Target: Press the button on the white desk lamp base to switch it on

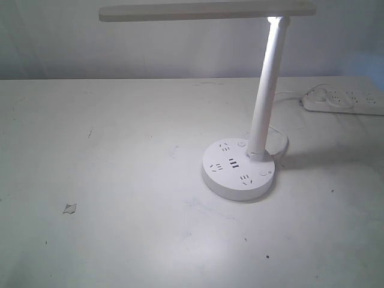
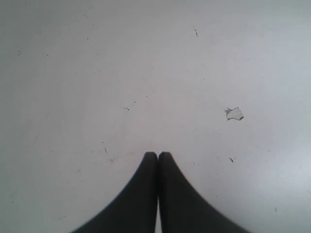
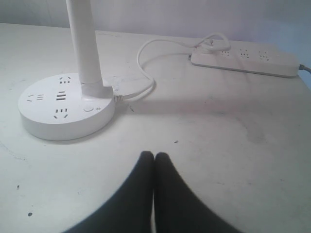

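Left gripper [image 2: 158, 156]: jaws pressed together, holding nothing, above the table [image 2: 73, 73]; a small pale chip [image 2: 234, 114] lies near. Right gripper [image 3: 154, 158]: jaws likewise pressed together and empty, apart from the white desk lamp base [image 3: 53, 116]. The base sits on the table, right of centre in the exterior view. Its round button [image 3: 88, 108] lies just beside the slanted pole [image 3: 83, 43]. A white cord [image 3: 143, 58] runs from the base towards the power strip [image 3: 243, 60] behind

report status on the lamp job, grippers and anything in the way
Left gripper shut, empty, over bare table. Right gripper shut, empty, short of the lamp base; button untouched. Cable and power strip lie beyond the base, off the path.
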{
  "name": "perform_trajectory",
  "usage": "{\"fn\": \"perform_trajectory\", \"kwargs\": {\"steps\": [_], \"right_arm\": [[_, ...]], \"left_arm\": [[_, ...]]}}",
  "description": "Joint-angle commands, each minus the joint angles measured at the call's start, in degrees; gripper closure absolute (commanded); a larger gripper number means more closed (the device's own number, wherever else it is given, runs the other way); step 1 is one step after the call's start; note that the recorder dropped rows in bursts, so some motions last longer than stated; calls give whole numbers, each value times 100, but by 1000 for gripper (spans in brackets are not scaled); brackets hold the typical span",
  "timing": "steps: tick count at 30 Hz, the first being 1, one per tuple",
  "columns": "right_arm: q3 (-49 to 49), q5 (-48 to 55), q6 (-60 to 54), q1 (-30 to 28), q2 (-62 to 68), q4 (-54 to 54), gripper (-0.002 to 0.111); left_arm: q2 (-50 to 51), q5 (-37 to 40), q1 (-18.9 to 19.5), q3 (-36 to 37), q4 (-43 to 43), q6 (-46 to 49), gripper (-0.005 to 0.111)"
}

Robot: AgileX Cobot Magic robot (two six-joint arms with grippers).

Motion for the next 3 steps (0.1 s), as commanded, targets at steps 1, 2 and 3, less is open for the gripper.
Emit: {"fn": "perform_trajectory", "kwargs": {"steps": [1, 2, 3], "right_arm": [[7, -12, 0, 18, -35, 18, 108], [7, -12, 0, 18, -35, 18, 108], [7, -12, 0, 18, -35, 18, 108]], "left_arm": [[-18, 10, -47, 11, -3, -7, 107], [-18, 10, -47, 11, -3, -7, 107], [-18, 10, -47, 11, -3, -7, 107]]}}
